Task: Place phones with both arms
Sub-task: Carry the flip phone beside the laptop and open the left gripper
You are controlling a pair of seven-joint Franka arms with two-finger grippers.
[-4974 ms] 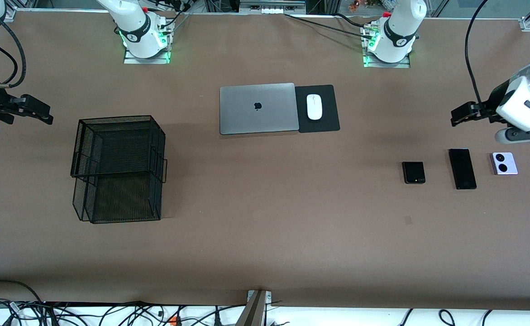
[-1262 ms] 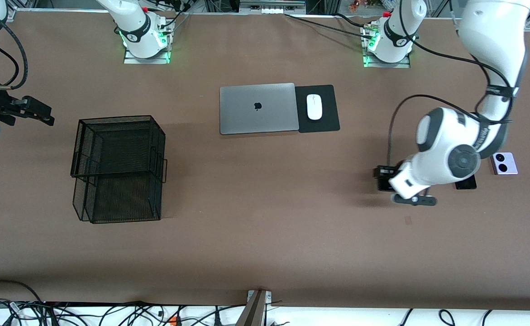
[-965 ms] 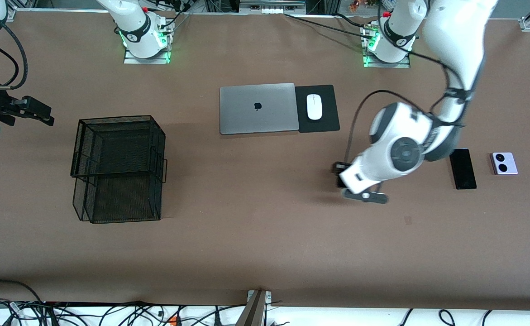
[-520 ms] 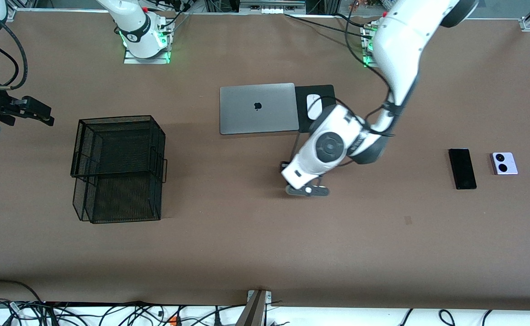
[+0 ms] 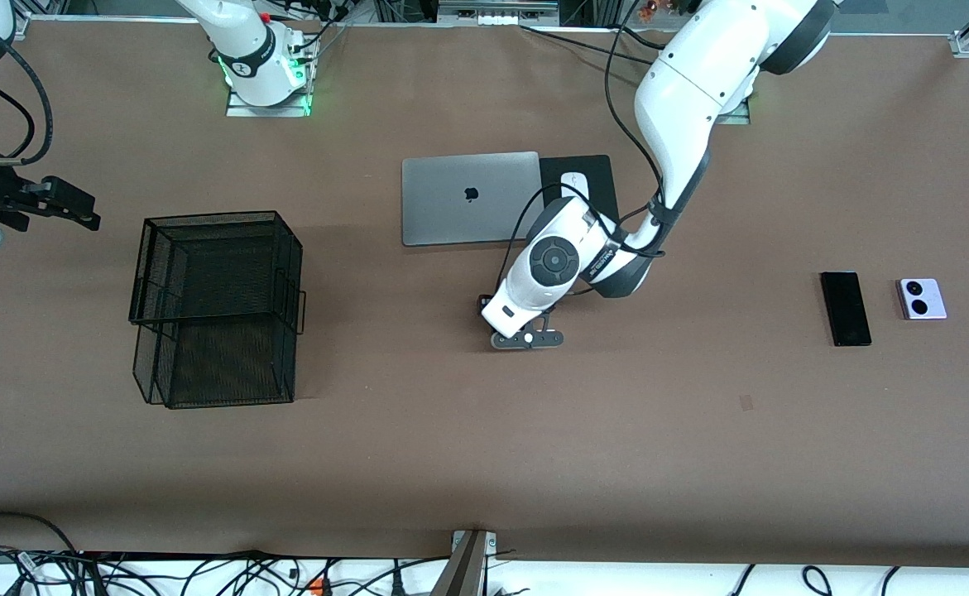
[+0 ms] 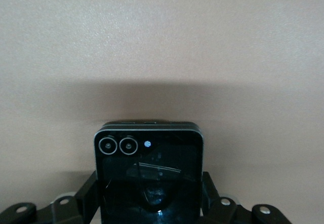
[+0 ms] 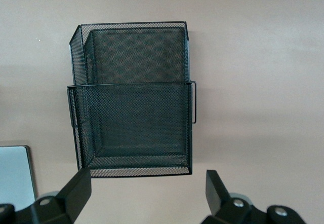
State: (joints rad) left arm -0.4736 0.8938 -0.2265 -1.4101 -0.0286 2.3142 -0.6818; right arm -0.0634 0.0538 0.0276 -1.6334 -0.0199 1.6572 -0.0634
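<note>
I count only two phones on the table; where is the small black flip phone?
The black flip phone is clamped in the left end effector, down on bare table just in front of the laptop.

A glossy black flip phone [image 6: 149,176], its glass face catching reflections and its edge banded in metal, sits between matt black plastic fingers [image 6: 87,198] on a matt brown table [image 5: 418,447] with a faintly grainy finish. The black basket [image 7: 132,100] is fine wire mesh; the laptop [image 5: 470,198] is brushed silver metal.
</note>
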